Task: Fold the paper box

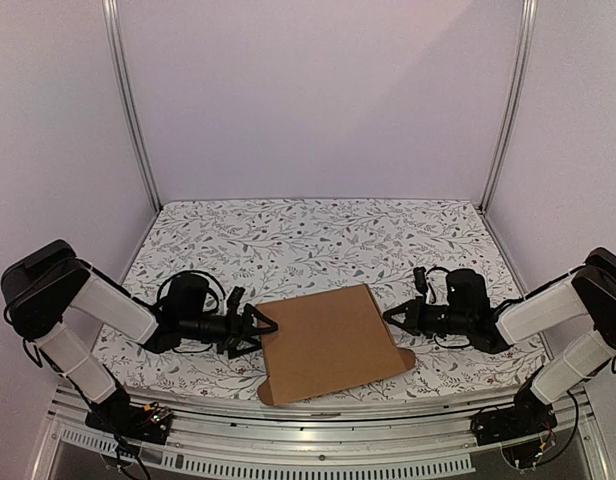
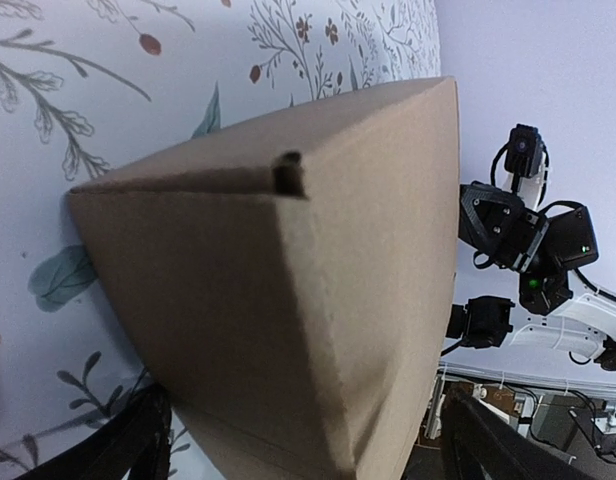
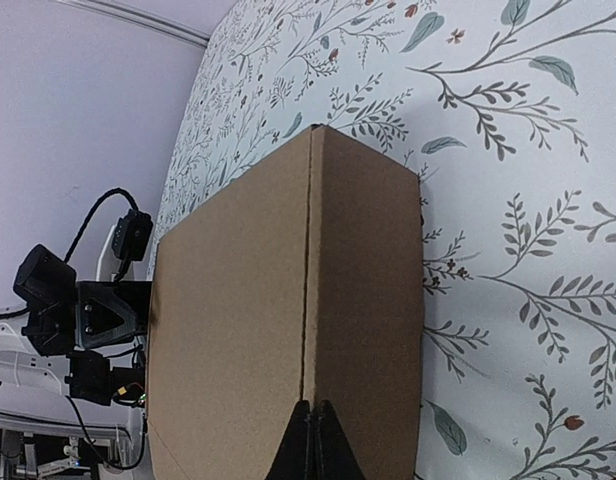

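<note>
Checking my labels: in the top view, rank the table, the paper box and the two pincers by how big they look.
1. Table
2. Paper box
3. Left pincer and right pincer: they look alike, so I won't rank them.

Robot lab test cell: plain white walls (image 1: pixel 318 90) at 9, 12, 3 o'clock; aluminium posts (image 1: pixel 128 100) in back corners; floral-covered desk (image 1: pixel 318 240); slotted metal rail (image 1: pixel 318 415) and exposed wiring (image 1: pixel 138 415) at 6 o'clock.

top: high at near edge, looking down over whole counter (image 1: pixel 308 225) | left wrist: close, facing right at paper box (image 2: pixel 288 320) | right wrist: close, facing left | all share paper box
</note>
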You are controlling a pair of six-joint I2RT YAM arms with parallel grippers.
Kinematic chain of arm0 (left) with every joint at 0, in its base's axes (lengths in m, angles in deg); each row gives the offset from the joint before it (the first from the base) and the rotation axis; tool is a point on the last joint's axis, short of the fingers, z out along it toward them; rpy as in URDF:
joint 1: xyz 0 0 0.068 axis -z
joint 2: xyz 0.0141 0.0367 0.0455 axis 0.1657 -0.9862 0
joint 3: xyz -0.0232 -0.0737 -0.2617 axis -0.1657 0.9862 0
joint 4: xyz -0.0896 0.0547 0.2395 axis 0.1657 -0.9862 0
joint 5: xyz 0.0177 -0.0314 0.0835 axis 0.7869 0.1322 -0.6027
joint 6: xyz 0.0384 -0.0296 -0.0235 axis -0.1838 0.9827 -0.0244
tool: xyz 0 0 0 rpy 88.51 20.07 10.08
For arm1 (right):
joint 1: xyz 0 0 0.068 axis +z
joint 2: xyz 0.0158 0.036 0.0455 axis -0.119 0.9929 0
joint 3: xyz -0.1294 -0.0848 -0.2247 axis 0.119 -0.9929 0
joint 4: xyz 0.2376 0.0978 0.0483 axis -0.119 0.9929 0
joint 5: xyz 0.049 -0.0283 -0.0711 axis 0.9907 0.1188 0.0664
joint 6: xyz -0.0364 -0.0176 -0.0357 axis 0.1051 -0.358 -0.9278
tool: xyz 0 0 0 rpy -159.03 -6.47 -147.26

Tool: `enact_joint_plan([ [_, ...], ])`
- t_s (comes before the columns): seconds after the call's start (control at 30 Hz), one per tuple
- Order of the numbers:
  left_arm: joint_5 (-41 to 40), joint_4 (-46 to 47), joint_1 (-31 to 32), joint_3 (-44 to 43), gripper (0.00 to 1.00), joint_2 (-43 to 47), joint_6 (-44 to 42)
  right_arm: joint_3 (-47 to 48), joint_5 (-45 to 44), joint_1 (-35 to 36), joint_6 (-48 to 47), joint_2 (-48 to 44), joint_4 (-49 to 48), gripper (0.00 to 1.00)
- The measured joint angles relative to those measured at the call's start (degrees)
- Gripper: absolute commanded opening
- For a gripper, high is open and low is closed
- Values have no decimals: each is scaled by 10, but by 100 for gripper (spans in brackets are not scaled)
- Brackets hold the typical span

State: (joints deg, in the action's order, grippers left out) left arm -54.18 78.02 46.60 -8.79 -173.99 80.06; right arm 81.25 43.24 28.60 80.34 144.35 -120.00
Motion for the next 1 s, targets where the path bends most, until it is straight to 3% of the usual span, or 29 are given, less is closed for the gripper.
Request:
enact_joint_plan([
  [0.17,0,-2,0,2,93,3,0,-5,-5,0,-1,-2,0,0],
  [0.23,-1,-9,0,2,99,8,0,-8,-9,0,-2,-8,5,0],
  [0.63,0,-1,2,2,99,7,0,-19,-29,-2,-3,-40,37,0],
  [1.0,14,154,10,5,96,-78,60,-24,-32,-2,-3,-50,45,0],
])
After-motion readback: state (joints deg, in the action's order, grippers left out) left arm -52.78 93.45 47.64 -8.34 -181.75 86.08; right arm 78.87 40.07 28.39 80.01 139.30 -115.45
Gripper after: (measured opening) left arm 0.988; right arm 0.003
